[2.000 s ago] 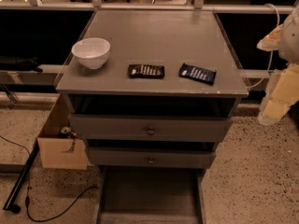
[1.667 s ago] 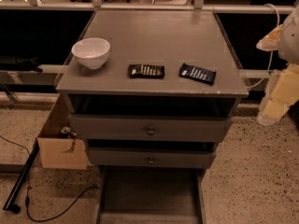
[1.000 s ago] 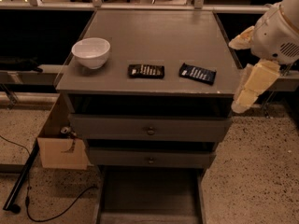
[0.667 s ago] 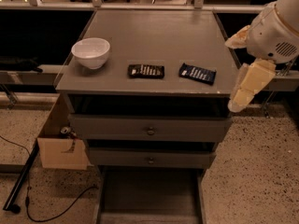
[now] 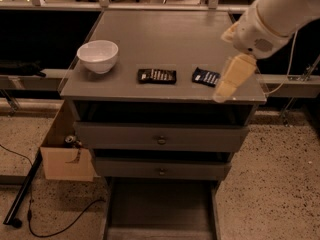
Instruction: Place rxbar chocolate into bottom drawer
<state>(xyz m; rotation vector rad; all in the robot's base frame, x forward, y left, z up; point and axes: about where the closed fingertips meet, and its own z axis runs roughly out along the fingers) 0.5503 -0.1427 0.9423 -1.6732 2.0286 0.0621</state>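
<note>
The rxbar chocolate lay flat on the grey bench, near the front edge and about midway across. Its dark wrapper lay lengthwise, left to right, with the pale lettering facing up. A navy blue bar lay just to its right, apart from it and turned slightly askew. A white bowl stood upright well off to the left, toward the front left corner.

The robot's white arm came in from the upper right, and its pale pincer hung slantwise over the front right part of the bench. The tip pointed down and to the left, close to the front edge. From where I stood it covered the right end of the navy bar and was clear of the rxbar chocolate. I could not tell whether the pincer was open or closed, and no object showed in its grasp.

Below the bench top sat two drawer fronts, each with a round knob: the upper drawer and the middle drawer. The bottom drawer was pulled out toward me, its plain grey floor showing. A cardboard box leaned against the left side, and a dark cable trailed across the speckled floor.
</note>
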